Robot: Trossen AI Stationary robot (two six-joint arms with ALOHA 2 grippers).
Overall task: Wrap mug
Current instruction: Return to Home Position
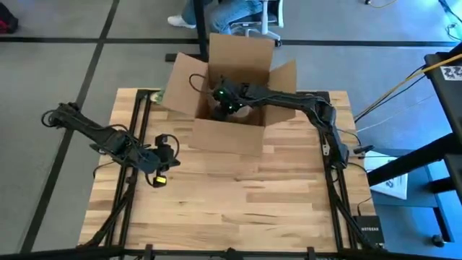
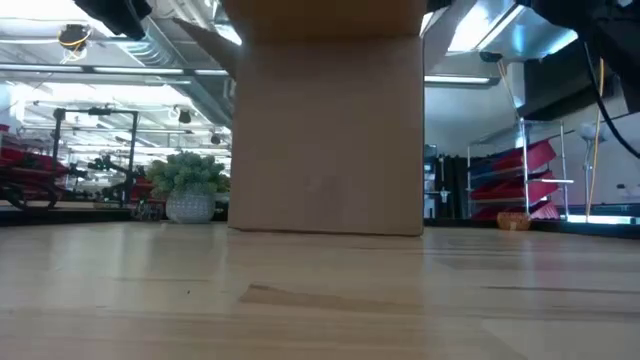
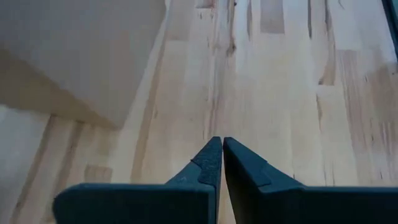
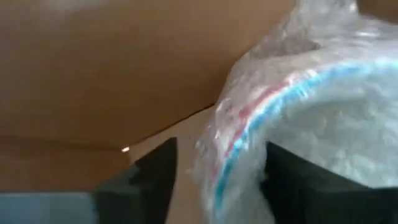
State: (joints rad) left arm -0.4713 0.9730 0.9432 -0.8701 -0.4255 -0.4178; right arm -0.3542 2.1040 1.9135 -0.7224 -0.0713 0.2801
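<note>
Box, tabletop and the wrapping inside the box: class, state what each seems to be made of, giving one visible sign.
Open brown box: cardboard by the look, matt, with folded flaps. Pale tabletop: wood, smooth, showing joined strips and grain. Clear wrapping in the box: probably plastic bubble wrap, glossy, see-through, crinkled.

Light wooden butcher-block table [image 1: 238, 195], planks running side to side. 1 open brown cardboard box [image 1: 229, 137] sits on it at the far edge, roughly mid-width.
</note>
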